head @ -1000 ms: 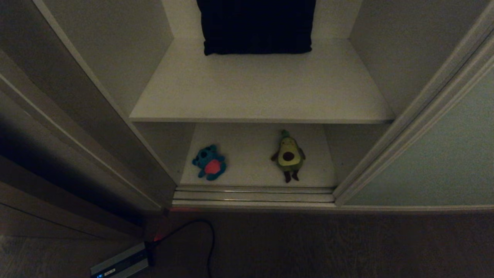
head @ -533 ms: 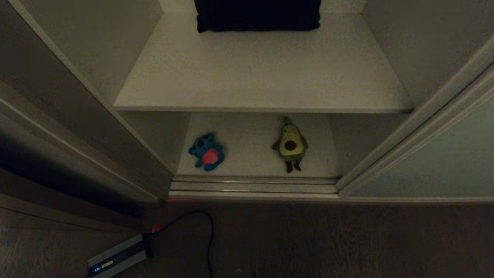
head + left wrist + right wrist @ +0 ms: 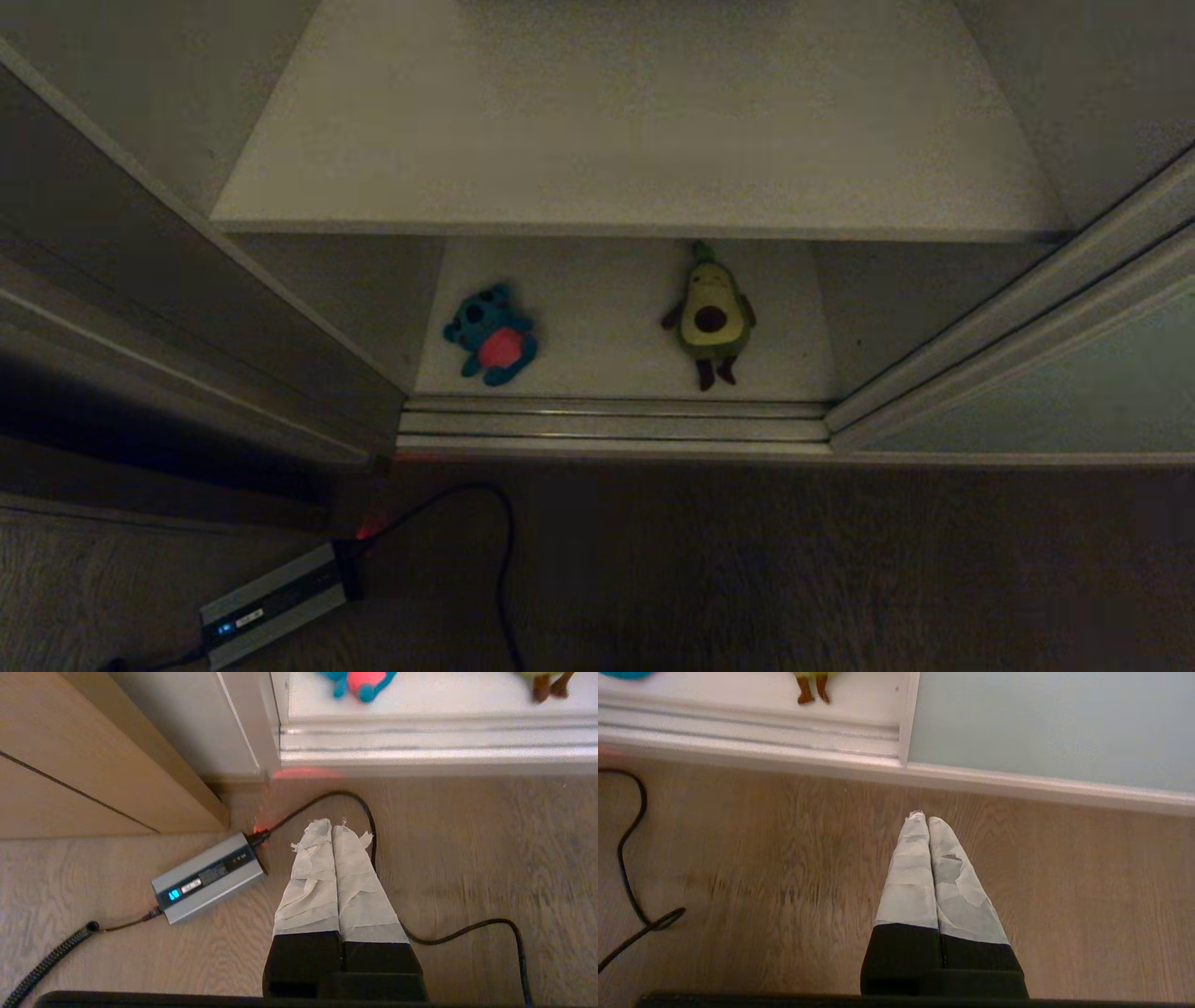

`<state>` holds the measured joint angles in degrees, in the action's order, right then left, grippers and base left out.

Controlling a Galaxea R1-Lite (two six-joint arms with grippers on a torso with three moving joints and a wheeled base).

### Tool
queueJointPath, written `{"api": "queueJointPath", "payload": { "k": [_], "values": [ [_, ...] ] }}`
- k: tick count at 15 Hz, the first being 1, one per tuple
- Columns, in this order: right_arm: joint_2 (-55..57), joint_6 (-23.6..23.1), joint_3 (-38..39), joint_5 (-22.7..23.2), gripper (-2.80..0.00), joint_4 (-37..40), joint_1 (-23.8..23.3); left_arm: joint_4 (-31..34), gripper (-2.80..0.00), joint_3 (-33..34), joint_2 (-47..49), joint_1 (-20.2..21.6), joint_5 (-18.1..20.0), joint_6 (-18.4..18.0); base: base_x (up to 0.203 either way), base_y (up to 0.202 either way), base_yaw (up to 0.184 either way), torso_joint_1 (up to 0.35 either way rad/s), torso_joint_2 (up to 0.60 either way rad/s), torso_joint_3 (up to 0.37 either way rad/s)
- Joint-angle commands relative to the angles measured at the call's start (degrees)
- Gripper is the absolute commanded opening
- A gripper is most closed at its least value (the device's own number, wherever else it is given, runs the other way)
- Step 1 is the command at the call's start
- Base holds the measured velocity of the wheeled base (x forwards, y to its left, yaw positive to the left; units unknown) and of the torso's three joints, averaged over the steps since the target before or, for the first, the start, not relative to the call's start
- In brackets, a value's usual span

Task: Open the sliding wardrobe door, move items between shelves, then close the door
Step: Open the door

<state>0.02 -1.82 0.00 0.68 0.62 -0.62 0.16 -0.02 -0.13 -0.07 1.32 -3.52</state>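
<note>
Wardrobe open, door [image 3: 1074,392] slid to 3 o'clock. On the bottom shelf [image 3: 607,345], monster [image 3: 490,334] at 9 o'clock of avocado [image 3: 711,317]. Over the floor, left gripper [image 3: 332,826] and right gripper [image 3: 923,817] pinched closed, empty.

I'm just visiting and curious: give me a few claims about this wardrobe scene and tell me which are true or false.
1. Both plush toys lie on the lower shelf. True.
2. The teal monster is held by the left gripper. False: that gripper is shut on nothing, over the floor.
3. The avocado lies on the robot's right of the monster. True.
4. The right gripper is wide open. False: it is shut.
5. The upper shelf holds a toy. False: none shows there.
</note>
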Motion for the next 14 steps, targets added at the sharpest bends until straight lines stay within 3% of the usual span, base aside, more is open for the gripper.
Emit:
{"api": "queueJointPath", "payload": {
  "k": [1, 14],
  "values": [
    [0.06, -0.03, 0.21, 0.02, -2.8, 0.0, 0.01, 0.02, -2.8, 0.02, 0.13, 0.04, 0.05, -0.13, 0.0, 0.0, 0.0, 0.001, 0.0, -0.194],
    [0.06, -0.03, 0.18, 0.02, -2.8, 0.0, 0.01, 0.11, -2.8, -0.06, 0.13, -0.01, 0.09, -0.26, 0.0, 0.0, 0.0, 0.003, 0.0, -0.198]
  ]
}}
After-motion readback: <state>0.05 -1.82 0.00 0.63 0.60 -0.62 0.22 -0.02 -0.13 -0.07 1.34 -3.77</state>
